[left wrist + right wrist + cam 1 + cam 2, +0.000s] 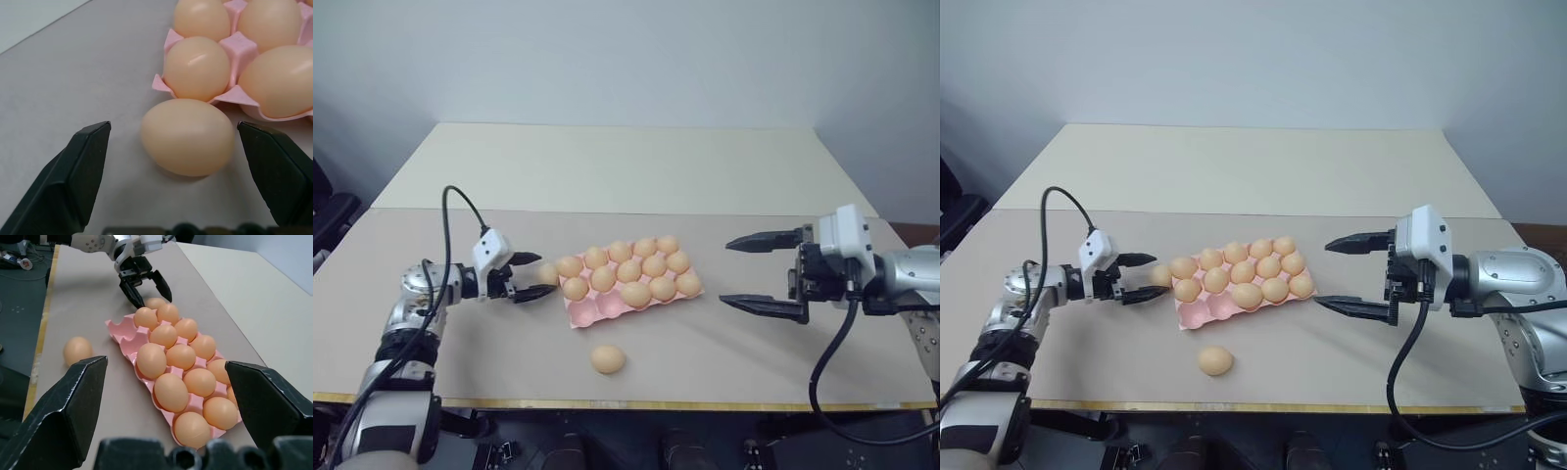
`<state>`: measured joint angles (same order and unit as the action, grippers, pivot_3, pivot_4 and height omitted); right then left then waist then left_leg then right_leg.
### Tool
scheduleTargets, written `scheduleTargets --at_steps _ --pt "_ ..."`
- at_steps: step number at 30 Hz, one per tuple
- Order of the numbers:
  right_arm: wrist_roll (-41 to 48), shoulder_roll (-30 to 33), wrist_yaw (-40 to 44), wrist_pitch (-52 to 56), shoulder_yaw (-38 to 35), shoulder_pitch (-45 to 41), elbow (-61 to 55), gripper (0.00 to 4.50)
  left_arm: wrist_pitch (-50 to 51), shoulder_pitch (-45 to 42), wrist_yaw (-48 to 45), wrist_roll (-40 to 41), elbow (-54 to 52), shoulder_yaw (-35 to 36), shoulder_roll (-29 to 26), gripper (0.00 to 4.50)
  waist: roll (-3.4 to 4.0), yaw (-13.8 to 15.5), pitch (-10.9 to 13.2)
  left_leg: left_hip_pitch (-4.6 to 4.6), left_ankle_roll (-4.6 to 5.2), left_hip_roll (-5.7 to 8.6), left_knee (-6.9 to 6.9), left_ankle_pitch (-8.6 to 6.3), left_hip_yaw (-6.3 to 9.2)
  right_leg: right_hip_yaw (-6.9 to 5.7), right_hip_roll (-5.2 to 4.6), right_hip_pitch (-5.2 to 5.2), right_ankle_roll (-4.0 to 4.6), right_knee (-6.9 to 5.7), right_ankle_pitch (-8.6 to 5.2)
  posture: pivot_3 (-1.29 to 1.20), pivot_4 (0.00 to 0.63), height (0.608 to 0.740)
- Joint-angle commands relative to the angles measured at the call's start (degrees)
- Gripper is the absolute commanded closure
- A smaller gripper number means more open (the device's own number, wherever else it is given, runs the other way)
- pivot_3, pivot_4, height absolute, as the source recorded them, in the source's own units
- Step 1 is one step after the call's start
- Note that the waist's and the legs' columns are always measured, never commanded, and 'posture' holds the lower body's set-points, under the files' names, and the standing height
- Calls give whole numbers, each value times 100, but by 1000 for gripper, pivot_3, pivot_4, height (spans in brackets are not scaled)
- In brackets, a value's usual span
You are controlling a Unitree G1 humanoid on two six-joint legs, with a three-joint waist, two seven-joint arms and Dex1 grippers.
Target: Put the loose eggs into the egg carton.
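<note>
Left gripper (534, 275) stands wide open, fingers either side of a loose egg (188, 136) lying on the table (509, 343) just beside the left end of the egg carton (582, 313) — nothing gripped yet. Second loose egg (608, 359) lies alone on the near side of the carton, apart from it. Right gripper (766, 274) also open and empty, hovering to the right of the carton and clear of it.

Carton: thirteen eggs seated by my count; the empty cups are at the near-left corner.

Risks, as judged from here:
- The egg between the fingers sits close against the carton's edge, possibly touching. The finger on the carton side has little room — it could catch the pink rim and shove the tray, unsettling the seated eggs.
- Smooth oval shell; an off-centre squeeze could squirt it out, and it would roll freely on the flat table.
- The near egg is not far from the table's front edge; any knock could send it over.
</note>
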<state>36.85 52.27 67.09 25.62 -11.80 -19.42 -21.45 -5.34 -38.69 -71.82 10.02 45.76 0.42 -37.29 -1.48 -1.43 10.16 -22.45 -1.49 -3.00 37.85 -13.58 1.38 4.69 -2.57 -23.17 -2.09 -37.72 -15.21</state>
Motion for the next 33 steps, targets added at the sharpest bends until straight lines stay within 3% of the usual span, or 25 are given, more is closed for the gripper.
scheduleTargets --at_steps 1,7,13,22,27,33 --pt "171 22 -118 21 -209 -2 -238 53 -288 -285 65 -142 325 -11 66 0 0 9 0 -1 0 0 0 0 0 0 0 -1 0 0 0 0 150 740" --pt "240 34 -194 24 -252 114 -326 53 -486 -539 89 -298 780 -28 211 0 -1 40 0 -1 0 1 0 0 2 -1 0 0 -1 -3 1 0 150 740" --pt "298 45 -235 45 -279 161 -346 0 -531 -582 -35 -321 888 12 173 1861 -1 34 0 -1 0 0 0 0 2 -1 0 0 -1 -2 1 0 150 740" --pt "340 -34 -312 10 -198 78 -247 0 -393 -124 -533 49 252 391 -501 1861 0 -24 0 -1 0 -1 0 0 2 -1 0 -1 -1 -3 0 0 150 740" --pt "373 -73 -286 -1 -133 65 -203 0 470 368 -1035 826 -1425 704 -869 1861 0 -10 0 -1 0 -2 0 0 3 -2 -2 -1 -1 -7 0 0 150 740" --pt "525 73 223 99 26 -23 -159 0 1408 707 -1190 1422 -3384 415 -728 1861 0 64 0 2 0 -2 1 0 2 -4 -3 4 -2 -5 0 0 150 740"
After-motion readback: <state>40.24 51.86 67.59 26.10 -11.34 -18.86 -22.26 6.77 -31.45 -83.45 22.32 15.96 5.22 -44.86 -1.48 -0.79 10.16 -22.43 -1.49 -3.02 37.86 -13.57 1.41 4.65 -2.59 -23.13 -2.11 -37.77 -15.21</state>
